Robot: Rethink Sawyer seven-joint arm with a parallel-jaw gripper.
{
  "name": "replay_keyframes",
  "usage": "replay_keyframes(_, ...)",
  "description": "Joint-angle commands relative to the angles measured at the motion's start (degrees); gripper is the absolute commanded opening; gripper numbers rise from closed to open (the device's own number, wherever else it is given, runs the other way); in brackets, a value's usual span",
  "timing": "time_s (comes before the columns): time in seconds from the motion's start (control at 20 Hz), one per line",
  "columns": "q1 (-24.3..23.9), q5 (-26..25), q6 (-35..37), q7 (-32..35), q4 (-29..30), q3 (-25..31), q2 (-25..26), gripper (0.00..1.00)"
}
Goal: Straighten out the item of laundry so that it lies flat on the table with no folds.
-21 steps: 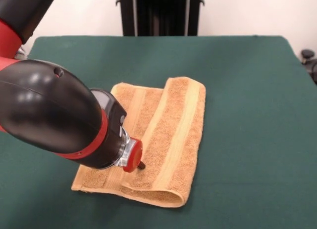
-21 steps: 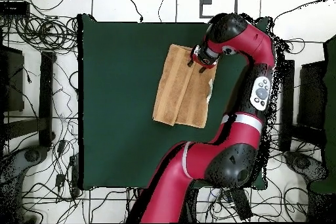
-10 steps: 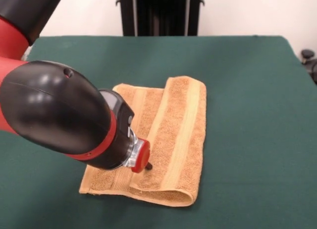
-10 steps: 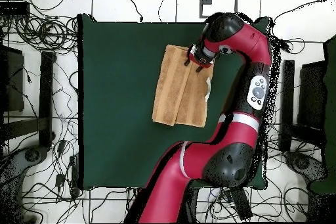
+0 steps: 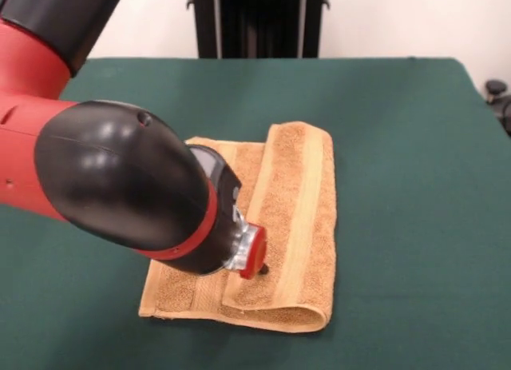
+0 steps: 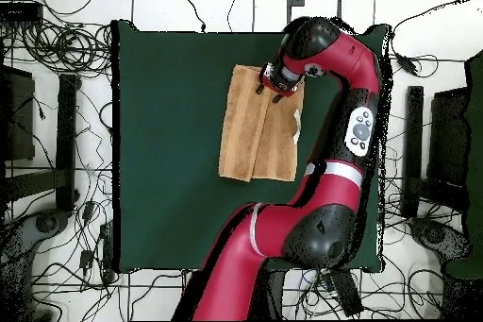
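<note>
Here the towel (image 5: 275, 226) is seen folded over on itself lengthwise on the green table (image 5: 415, 146), with a rounded fold running along one long side and a narrower lower layer left exposed on the other. Two smoother woven bands are seen running along the upper layer. In the overhead view the towel (image 6: 257, 127) is placed in the upper middle of the table (image 6: 170, 148), well away from every edge. The gripper (image 5: 262, 268) is brought down onto the towel's upper layer near one short end, its dark tip apparently touching the cloth just past a red collar. Most of it is hidden by the bulky black and red arm (image 5: 120, 186), but the overhead view shows the fingers spread apart.
</note>
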Motion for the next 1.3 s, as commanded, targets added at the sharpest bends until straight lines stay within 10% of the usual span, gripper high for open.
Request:
replay_keyframes(0.05,8.6,-3.5,2.7,3.1,12.7,12.8,-3.9,1.0)
replay_keyframes(1.3,14.5,-15.8,-1.3,0.3,38.0,28.4,-21.2,1.0)
